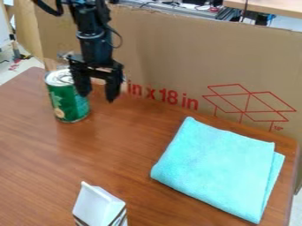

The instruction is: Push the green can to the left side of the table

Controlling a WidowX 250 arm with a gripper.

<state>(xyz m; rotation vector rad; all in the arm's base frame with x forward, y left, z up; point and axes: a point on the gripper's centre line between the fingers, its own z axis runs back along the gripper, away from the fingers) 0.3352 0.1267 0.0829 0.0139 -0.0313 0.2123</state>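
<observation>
Green can (66, 102) just beside tool (97, 96), fingers apart.

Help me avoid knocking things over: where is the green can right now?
In the camera view, the green can stands upright on the table at upper left, close beside the gripper, with the cardboard behind.

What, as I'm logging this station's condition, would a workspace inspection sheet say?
Surface: brown wood-grain tabletop, glossy in places.
Job's things: green can, upright on the tabletop.
Clutter: folded turquoise cloth at right; white carton, cut off by the lower edge.
End effector: open, pointing down beside the can, nothing between its fingers.
Cables: black cable curving at upper left.
Surroundings: cardboard panel with red print, behind the tabletop.
</observation>
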